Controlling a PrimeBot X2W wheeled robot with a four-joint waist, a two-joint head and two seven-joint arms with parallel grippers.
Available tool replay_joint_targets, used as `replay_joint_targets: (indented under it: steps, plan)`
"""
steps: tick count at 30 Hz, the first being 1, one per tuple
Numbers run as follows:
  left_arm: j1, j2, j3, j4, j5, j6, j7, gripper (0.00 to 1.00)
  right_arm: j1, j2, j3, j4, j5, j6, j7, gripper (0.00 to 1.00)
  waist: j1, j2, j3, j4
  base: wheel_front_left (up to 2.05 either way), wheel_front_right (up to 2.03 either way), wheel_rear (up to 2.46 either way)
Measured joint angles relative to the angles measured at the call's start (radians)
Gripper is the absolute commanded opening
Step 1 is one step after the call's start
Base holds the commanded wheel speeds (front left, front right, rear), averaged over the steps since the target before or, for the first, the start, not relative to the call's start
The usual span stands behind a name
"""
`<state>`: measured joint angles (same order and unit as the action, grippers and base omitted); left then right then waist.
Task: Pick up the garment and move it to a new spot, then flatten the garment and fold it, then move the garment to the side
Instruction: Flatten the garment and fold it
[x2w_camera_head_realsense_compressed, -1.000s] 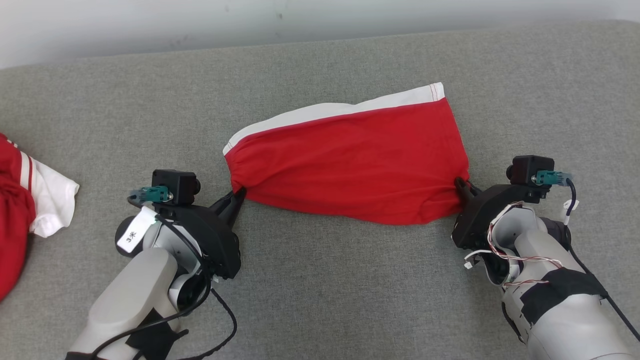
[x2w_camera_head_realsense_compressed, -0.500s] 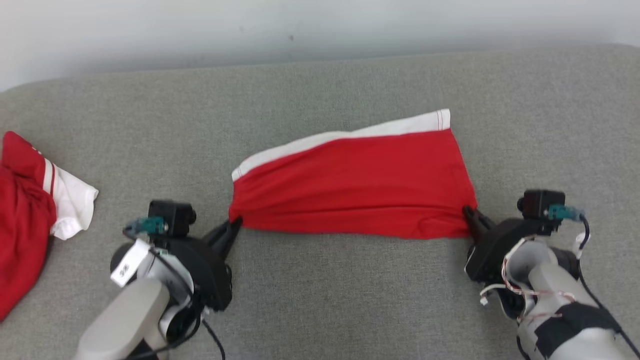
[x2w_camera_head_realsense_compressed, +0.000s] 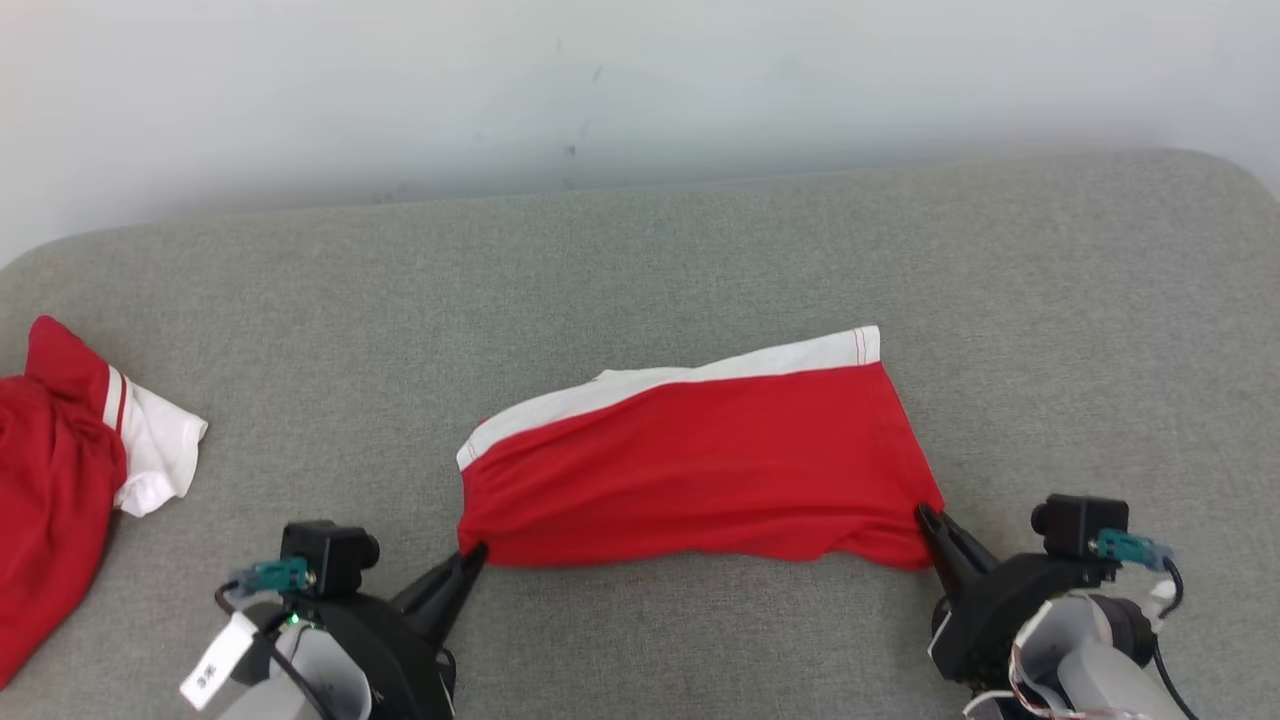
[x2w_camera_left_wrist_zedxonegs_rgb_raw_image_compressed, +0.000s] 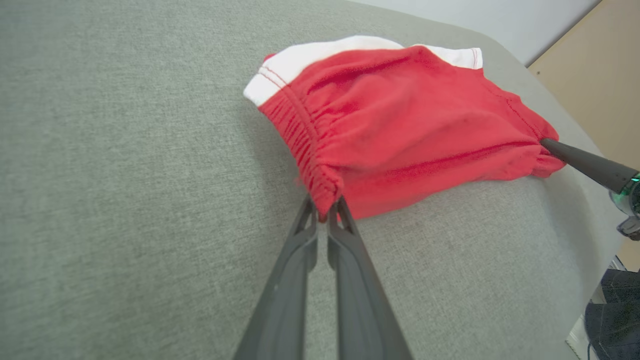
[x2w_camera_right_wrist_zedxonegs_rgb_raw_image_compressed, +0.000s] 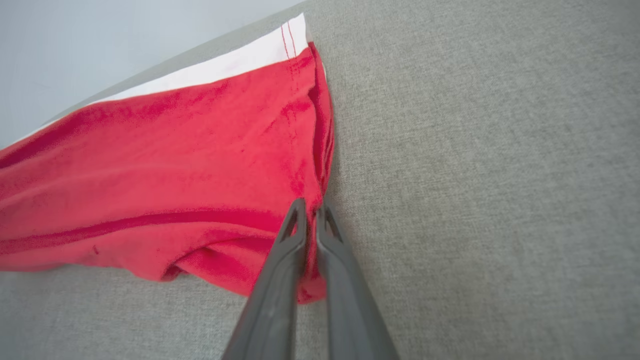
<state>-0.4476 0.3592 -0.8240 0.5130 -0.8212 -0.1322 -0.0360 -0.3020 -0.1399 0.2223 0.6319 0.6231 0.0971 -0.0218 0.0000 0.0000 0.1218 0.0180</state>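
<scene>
Task item: red garment (x2w_camera_head_realsense_compressed: 700, 470), white band along its far edge, lies mid grey padded surface (x2w_camera_head_realsense_compressed: 640, 250), pulled out lengthwise between the two grippers, near edge a bit wrinkled. At its left end, left gripper (x2w_camera_left_wrist_zedxonegs_rgb_raw_image_compressed: 324, 212) is clamped tight on the gathered elastic corner. At the near right corner, right gripper (x2w_camera_right_wrist_zedxonegs_rgb_raw_image_compressed: 311, 212) is clamped tight too, red cloth squeezed between the fingers. Red double stitch line on the white band at the right end. White tag (x2w_camera_head_realsense_compressed: 213, 665) on the left wrist has dark writing, too small to read. Second red-and-white garment (x2w_camera_head_realsense_compressed: 70, 470) bunched at the surface's left edge, well apart. Pale wall (x2w_camera_head_realsense_compressed: 640, 80) behind.
</scene>
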Motion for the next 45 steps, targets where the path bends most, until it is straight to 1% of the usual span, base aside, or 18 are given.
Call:
replay_joint_targets:
  steps: [7, 10, 15, 18, 19, 20, 21, 22, 23, 24, 25, 29, 32, 37, 41, 43, 45]
  plan:
    - [0.088, 0.055, 0.001, -0.119, -0.021, 0.0, 0.002, 0.0, 0.14, -0.026, -0.016, -0.207, 0.024, 0.0, -0.005, 0.0, -0.0001, 0.0, -0.022, -0.008, 0.0, 0.0, 0.0]
    - [0.121, 0.07, 0.002, -0.176, -0.031, 0.005, 0.01, 0.0, 0.181, -0.036, -0.03, -0.295, 0.028, -0.015, -0.004, 0.0, -0.0001, 0.0, -0.024, -0.008, 0.0, 0.0, 0.0]
    - [0.126, 0.101, 0.016, -0.244, -0.033, 0.038, 0.034, 0.0, 0.232, -0.05, -0.054, -0.444, 0.037, -0.047, 0.015, 0.0, -0.0001, 0.0, -0.024, -0.006, 0.0, 0.0, 0.0]
    - [0.138, 0.115, 0.014, -0.264, -0.038, 0.054, 0.062, 0.0, 0.264, -0.053, -0.055, -0.508, 0.042, -0.068, 0.044, 0.0, -0.0001, 0.0, -0.021, -0.004, 0.0, 0.0, 0.0]
    - [0.141, 0.115, 0.012, -0.272, -0.044, 0.059, 0.071, 0.1, 0.273, -0.054, -0.054, -0.527, 0.044, -0.077, 0.058, 0.0, -0.0001, 0.0, -0.019, -0.004, 0.0, 0.0, 0.0]
    - [0.144, 0.115, 0.012, -0.278, -0.047, 0.064, 0.077, 0.35, 0.28, -0.055, -0.051, -0.541, 0.044, -0.083, 0.072, 0.0, -0.0001, 0.0, -0.016, -0.005, 0.0, 0.0, 0.0]
    - [0.144, 0.115, 0.009, -0.279, -0.05, 0.071, 0.084, 0.71, 0.283, -0.057, -0.049, -0.55, 0.044, -0.09, 0.086, 0.0, 0.0, 0.0, -0.013, -0.005, 0.0, 0.0, 0.0]
    - [0.144, 0.115, 0.007, -0.282, -0.05, 0.077, 0.093, 1.0, 0.288, -0.062, -0.049, -0.561, 0.044, -0.099, 0.097, 0.0, 0.0, 0.0, -0.01, -0.006, 0.0, 0.0, 0.0]
    - [0.143, 0.115, 0.004, -0.287, -0.049, 0.081, 0.098, 1.0, 0.293, -0.065, -0.048, -0.571, 0.044, -0.108, 0.109, 0.03, 0.0, 0.0, -0.007, -0.006, 0.0, 0.0, 0.0]
    - [0.14, 0.115, 0.001, -0.291, -0.049, 0.081, 0.1, 1.0, 0.295, -0.069, -0.046, -0.577, 0.044, -0.114, 0.122, 0.2, 0.0, 0.0, -0.004, -0.006, 0.0, 0.0, 0.0]
    - [0.136, 0.116, 0.001, -0.298, -0.047, 0.083, 0.108, 1.0, 0.296, -0.07, -0.044, -0.586, 0.044, -0.119, 0.134, 1.0, -0.0001, 0.0001, -0.001, -0.006, 0.0, 0.0, 0.0]
    - [0.123, 0.116, -0.004, -0.315, -0.017, 0.099, 0.125, 1.0, 0.297, -0.07, -0.038, -0.633, 0.044, -0.144, 0.175, 1.0, 0.0, 0.0, 0.009, -0.006, 0.0, 0.0, 0.0]
    - [0.109, 0.121, -0.009, -0.323, -0.001, 0.12, 0.138, 1.0, 0.302, -0.076, -0.037, -0.656, 0.043, -0.165, 0.205, 1.0, 0.0, 0.0, 0.015, -0.006, 0.0, 0.0, 0.0]
    - [0.111, 0.163, -0.007, -0.314, 0.038, 0.189, 0.16, 1.0, 0.337, -0.115, -0.058, -0.67, 0.008, -0.197, 0.245, 1.0, 0.0, 0.0, 0.022, -0.007, 0.0, 0.0, 0.0]
    - [0.118, 0.18, 0.036, -0.309, 0.044, 0.239, 0.152, 1.0, 0.336, -0.132, -0.096, -0.672, -0.04, -0.213, 0.252, 1.0, 0.0, 0.0001, 0.018, -0.006, 0.0, 0.0, 0.0]
    - [0.123, 0.177, 0.073, -0.317, 0.052, 0.257, 0.116, 1.0, 0.335, -0.132, -0.125, -0.677, -0.053, -0.22, 0.245, 1.0, 0.0, 0.0001, 0.013, -0.004, 0.0, 0.0, 0.0]
    - [0.131, 0.173, 0.129, -0.333, 0.064, 0.265, 0.059, 1.0, 0.331, -0.126, -0.156, -0.683, -0.066, -0.221, 0.222, 1.0, 0.0, 0.0, 0.007, 0.0, 0.0, 0.0, 0.0]
